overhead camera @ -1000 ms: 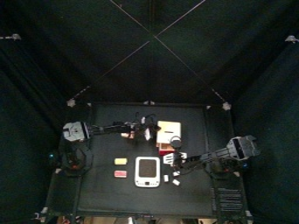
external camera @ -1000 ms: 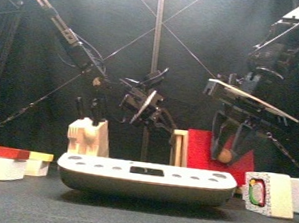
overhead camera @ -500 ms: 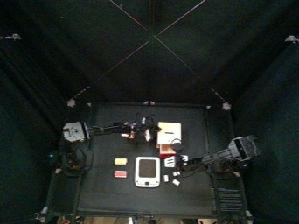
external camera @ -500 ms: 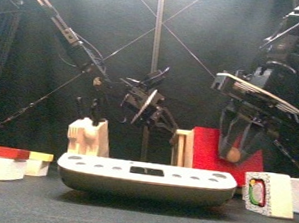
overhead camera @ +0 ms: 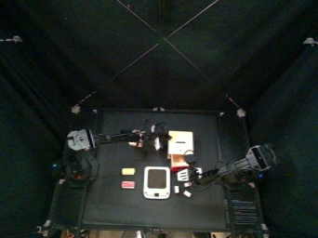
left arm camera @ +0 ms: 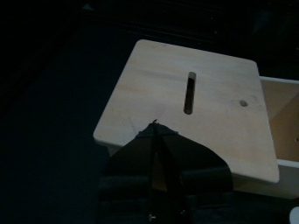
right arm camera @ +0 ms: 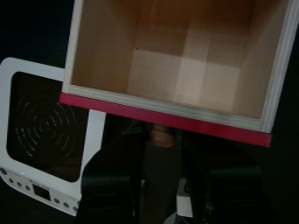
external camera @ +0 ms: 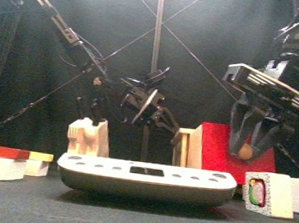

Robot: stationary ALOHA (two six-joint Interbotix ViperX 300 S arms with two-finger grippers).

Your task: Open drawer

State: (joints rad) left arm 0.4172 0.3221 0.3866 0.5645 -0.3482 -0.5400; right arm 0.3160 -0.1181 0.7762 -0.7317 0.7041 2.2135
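Drawer [right arm camera: 176, 66] seen from above as an open tray: pale tan floor and walls, red front face turned toward the right arm. Lying just beside the white device [overhead camera: 155, 182], on the right arm's side of it and slightly farther back on the table [overhead camera: 112, 125]. Drawn well out of the light-tan box [left arm camera: 187, 96], which stands behind the white device. Cannot tell whether the drawer's back end is in the box or clear of it.

Right gripper [right arm camera: 160, 162] directly in front of the red face, on the side away from the box. Clenched, by the look of the right wrist view, on a small brownish knob at the middle of that face, with a jaw on either side of it and little gap left.

Left gripper [left arm camera: 153, 140] behind the white device, at the near edge of the box's slotted top panel. Clenched on nothing, jaws pressed together. Hard to say whether touching the panel or hovering just over it; probably there to steady the box.

Judged as late in the pull. Long axis of the slide from the box toward the table's front, so pull straight along that line, away from the box. Right arm nearer by far. Risk of a skewed pull dragging the box.

Off to the white device's other side, well apart: yellow block [overhead camera: 126, 172] and red block [overhead camera: 126, 186].
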